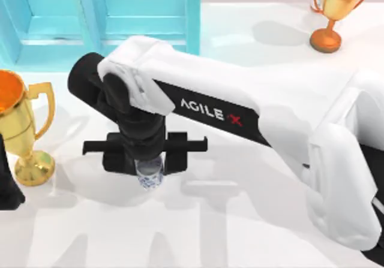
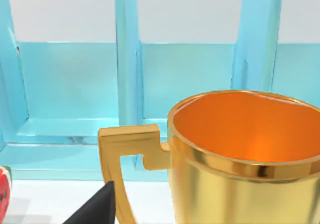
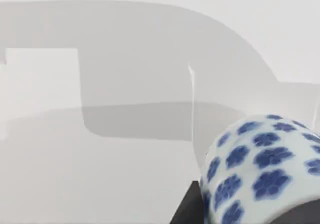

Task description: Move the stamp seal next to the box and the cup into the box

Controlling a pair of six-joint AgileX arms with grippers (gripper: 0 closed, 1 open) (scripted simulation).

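The right arm reaches from the worktop's right edge across its middle, its gripper (image 1: 148, 160) pointing down and its fingers closed on the cup (image 1: 149, 173), a small white cylinder with a blue flower pattern. In the right wrist view the cup (image 3: 260, 169) sits close against a dark finger (image 3: 187, 209), with bare worktop (image 3: 100, 174) beyond it, which suggests it hangs clear of the surface. The blue box (image 1: 108, 16) stands at the worktop's far edge, toward the left corner, well apart from the cup; its open compartments face the camera in the left wrist view (image 2: 75, 83).

The step in hand looks like the carry to the box. To do it well, the arm should keep the cup upright and its grip steady, travel toward the far edge high enough to clear the box's front lip, and release only once the cup is fully inside a compartment. The gold trophy (image 1: 21, 124) by the left edge stands beside the route and deserves a margin; the orange trophy (image 1: 333, 10) at the far right corner is out of the way.

The left arm waits at the left edge behind the gold trophy (image 2: 240, 154); whether its fingers are open or closed cannot be told. A red sliver (image 2: 4, 191) in the left wrist view may be the stamp seal's knob, though too little shows to be sure.
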